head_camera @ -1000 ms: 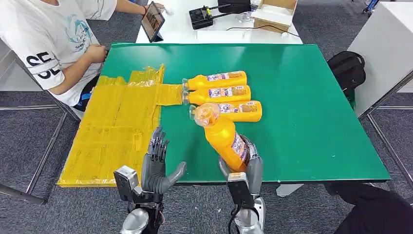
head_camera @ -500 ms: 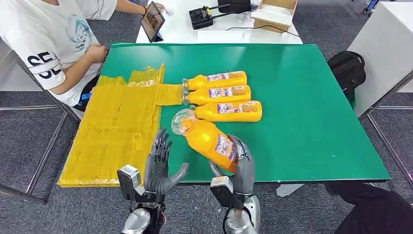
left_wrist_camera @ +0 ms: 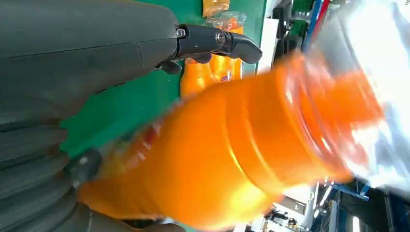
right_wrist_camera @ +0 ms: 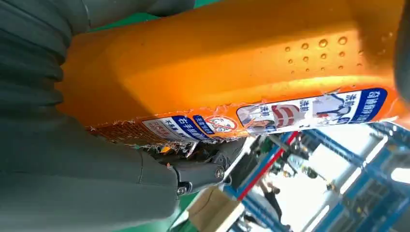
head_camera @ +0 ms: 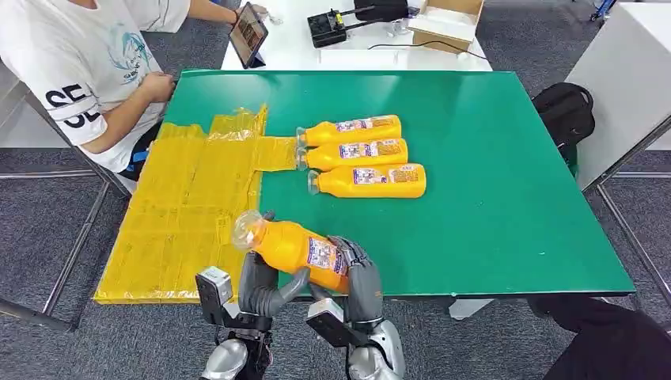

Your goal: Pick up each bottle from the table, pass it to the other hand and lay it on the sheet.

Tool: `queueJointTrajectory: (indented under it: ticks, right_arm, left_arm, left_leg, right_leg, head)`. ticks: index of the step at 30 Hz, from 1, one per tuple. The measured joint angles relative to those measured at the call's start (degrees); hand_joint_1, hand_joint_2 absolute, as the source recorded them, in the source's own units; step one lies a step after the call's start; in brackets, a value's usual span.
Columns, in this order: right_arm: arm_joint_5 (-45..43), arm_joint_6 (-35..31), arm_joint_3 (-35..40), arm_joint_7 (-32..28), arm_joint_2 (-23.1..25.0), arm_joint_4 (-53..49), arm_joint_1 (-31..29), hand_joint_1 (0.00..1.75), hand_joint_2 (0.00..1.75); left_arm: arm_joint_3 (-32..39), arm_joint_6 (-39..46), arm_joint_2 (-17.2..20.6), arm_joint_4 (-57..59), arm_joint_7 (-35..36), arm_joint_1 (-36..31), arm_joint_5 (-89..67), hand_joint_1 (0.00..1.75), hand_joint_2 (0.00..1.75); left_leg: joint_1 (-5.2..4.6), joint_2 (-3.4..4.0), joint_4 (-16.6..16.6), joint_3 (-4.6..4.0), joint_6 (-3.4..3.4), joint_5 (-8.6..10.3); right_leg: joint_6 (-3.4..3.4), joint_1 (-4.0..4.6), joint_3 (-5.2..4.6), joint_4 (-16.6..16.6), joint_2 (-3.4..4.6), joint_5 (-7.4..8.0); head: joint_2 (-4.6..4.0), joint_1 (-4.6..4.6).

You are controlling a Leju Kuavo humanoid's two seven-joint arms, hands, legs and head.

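Note:
My right hand grips the base of an orange bottle and holds it tilted over the table's near edge, with its clear cap end toward the yellow sheet. The bottle's middle lies across my left hand, whose thumb sits at its near side. In the left wrist view that hand has its fingers stretched out, with the bottle right in front of the palm. The right wrist view has the labelled bottle held in my right hand. Three more orange bottles lie side by side on the green table.
A person sits at the table's far left corner, beside the sheet. A tablet and a cardboard box stand on the white table behind. A black backpack lies on the floor to the right.
My right hand has swung the bottle left and tipped it lower, from beside the third lying bottle to across my left hand. The left hand has stayed nearly in place.

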Motion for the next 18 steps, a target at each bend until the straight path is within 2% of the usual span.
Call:
queueJointTrajectory:
  ticks: [11, 18]
  right_arm:
    - [-1.55, -0.26, 5.05, 0.87, -0.37, 3.54, -1.53, 1.75, 1.75]
    - [-2.99, -0.33, 9.99, 3.87, -0.81, 3.0, -2.27, 1.75, 1.75]
  left_arm:
    - [-0.24, 0.11, 0.0, 1.49, 0.02, -0.42, 0.38, 0.0, 1.75]
    - [-1.03, 2.29, 0.0, 4.48, -0.5, -1.47, -0.31, 0.0, 1.75]
  left_leg:
    - [0.0, 0.01, 0.0, 0.0, 0.0, 0.0]
    - [0.0, 0.01, 0.0, 0.0, 0.0, 0.0]
  right_leg:
    - [0.0, 0.0, 0.0, 0.0, 0.0, 0.0]
    - [0.0, 0.0, 0.0, 0.01, 0.0, 0.0]
  head:
    - [0.0, 0.02]
    - [0.0, 0.02]
